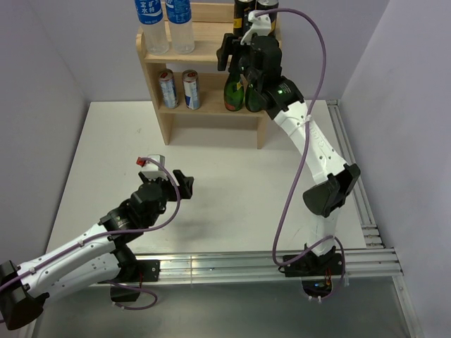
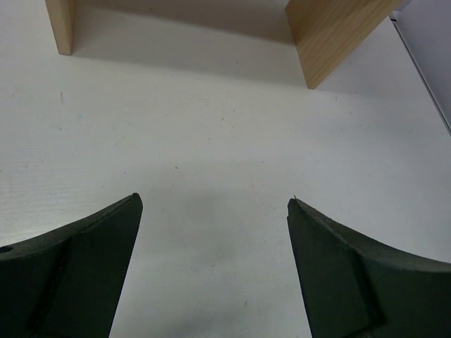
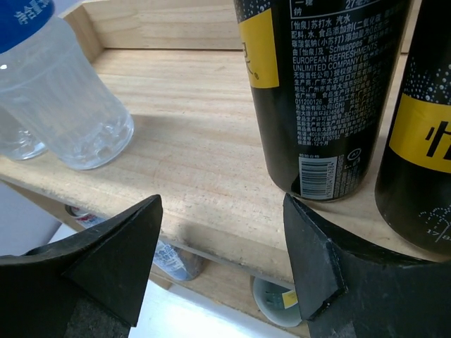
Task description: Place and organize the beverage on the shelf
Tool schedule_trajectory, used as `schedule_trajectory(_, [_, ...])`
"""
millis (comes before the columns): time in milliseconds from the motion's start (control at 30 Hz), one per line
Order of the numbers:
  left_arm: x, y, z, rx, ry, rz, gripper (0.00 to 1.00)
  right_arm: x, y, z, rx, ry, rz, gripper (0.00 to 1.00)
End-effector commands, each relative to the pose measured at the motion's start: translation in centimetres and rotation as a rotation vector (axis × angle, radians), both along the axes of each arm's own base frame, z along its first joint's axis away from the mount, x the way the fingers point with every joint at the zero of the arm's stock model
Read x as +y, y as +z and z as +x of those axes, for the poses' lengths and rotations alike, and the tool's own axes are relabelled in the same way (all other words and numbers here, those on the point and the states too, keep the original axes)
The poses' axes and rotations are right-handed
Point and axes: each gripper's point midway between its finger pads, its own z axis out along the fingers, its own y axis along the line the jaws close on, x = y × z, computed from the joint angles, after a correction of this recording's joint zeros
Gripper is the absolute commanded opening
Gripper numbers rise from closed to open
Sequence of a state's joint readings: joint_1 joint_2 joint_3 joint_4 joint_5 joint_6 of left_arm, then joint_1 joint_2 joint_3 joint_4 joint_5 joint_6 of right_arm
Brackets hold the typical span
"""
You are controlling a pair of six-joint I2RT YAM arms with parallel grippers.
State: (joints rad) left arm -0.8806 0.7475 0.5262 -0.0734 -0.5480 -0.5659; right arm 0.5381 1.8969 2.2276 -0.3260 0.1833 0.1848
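Observation:
The light-wood shelf (image 1: 211,55) stands at the back of the table. On its top tier are two clear water bottles (image 1: 168,24) at the left and two black-and-gold cans (image 1: 255,10) at the right. Two slim silver cans (image 1: 180,89) stand on the lower tier. My right gripper (image 1: 236,56) hovers at the front edge of the top tier, open and empty. In the right wrist view its jaws (image 3: 221,201) gape just short of one black can (image 3: 317,91), with the other can (image 3: 423,141) to the right. My left gripper (image 2: 214,198) is open and empty over the bare table.
Two green glass bottles (image 1: 244,93) fill the right of the lower tier, partly behind my right arm. Metal rails (image 1: 352,162) run along the table's right and near edges. Walls close in on the left, the back and the right.

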Motion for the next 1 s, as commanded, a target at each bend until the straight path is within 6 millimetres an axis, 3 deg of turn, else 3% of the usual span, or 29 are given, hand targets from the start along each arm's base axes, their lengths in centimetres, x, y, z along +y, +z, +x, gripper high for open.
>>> schedule_trajectory(0, [0.2,0.3,0.0,-0.008,0.016,-0.019,0.91,0.9,-1.8,-1.5,0.064,0.059,-0.003,0.76])
schedule_trajectory(100, [0.3,0.7,-0.1,-0.009,0.018,-0.020,0.92,1.6,-2.6,-2.7,0.088,0.095,0.005,0.76])
schedule_trajectory(133, [0.4,0.8,-0.1,-0.009,0.018,-0.020,0.92,1.6,-2.0,-3.6,0.077,0.109,0.015,0.77])
schedule_trajectory(200, [0.6,1.3,-0.3,-0.011,0.019,-0.022,0.92,2.3,-3.2,-4.6,0.093,0.130,0.007,0.76])
schedule_trajectory(233, [0.7,1.5,-0.4,-0.012,0.019,-0.023,0.93,2.2,-2.3,-5.6,0.077,0.141,0.016,0.76])
schedule_trajectory(267, [0.7,2.1,-0.4,-0.018,0.021,-0.032,0.93,2.5,-3.3,-6.0,0.093,0.146,0.011,0.76])
schedule_trajectory(333, [0.9,2.4,-0.6,-0.016,0.021,-0.036,0.93,2.9,-2.7,-7.7,0.078,0.164,0.018,0.77])
schedule_trajectory(400, [1.0,3.1,-0.8,-0.022,0.020,-0.058,0.93,3.4,-3.9,-8.7,0.096,0.174,0.013,0.76])
schedule_trajectory(433, [1.1,3.1,-0.9,-0.019,0.017,-0.062,0.93,3.6,-3.2,-9.9,0.084,0.188,0.023,0.76])
schedule_trajectory(500, [1.1,3.8,-1.1,-0.024,0.013,-0.085,0.92,3.6,-4.4,-11.1,0.107,0.186,0.017,0.76])
schedule_trajectory(533, [1.2,3.9,-1.2,-0.023,0.010,-0.087,0.92,3.4,-3.4,-12.7,0.091,0.199,0.034,0.76])
schedule_trajectory(567, [1.3,4.5,-1.4,-0.031,0.007,-0.099,0.90,3.0,-5.1,-13.3,0.118,0.174,0.027,0.76])
schedule_trajectory(600, [1.4,4.9,-1.6,-0.038,0.007,-0.109,0.89,2.4,-5.3,-14.1,0.122,0.163,0.035,0.76])
schedule_trajectory(633, [1.8,5.2,-1.6,-0.046,0.020,-0.120,0.90,0.9,-3.4,-16.0,0.091,0.149,0.091,0.76])
schedule_trajectory(667, [2.3,6.1,-1.8,-0.055,0.033,-0.137,0.95,0.0,-5.4,-16.8,0.116,0.104,0.082,0.77])
schedule_trajectory(700, [2.6,6.7,-2.0,-0.060,0.043,-0.159,0.99,-2.2,-3.2,-19.2,0.065,0.099,0.138,0.77])
schedule_trajectory(733, [2.9,7.5,-2.1,-0.072,0.047,-0.170,0.99,-3.1,-2.9,-20.3,0.042,0.092,0.170,0.80])
schedule_trajectory(767, [3.3,9.0,-2.4,-0.095,0.043,-0.192,0.99,-3.6,-5.0,-21.5,0.060,0.098,0.161,0.86])
schedule_trajectory(867, [4.4,12.3,-3.1,-0.154,0.046,-0.237,0.99,-7.8,-3.6,-25.7,-0.005,0.106,0.239,0.96])
schedule_trajectory(900, [4.9,12.9,-3.3,-0.159,0.051,-0.237,0.99,-9.8,-2.1,-27.4,-0.050,0.107,0.283,0.99])
schedule_trajectory(967, [6.0,15.5,-3.8,-0.200,0.064,-0.254,0.99,-11.3,-1.8,-29.0,-0.067,0.121,0.279,1.00])
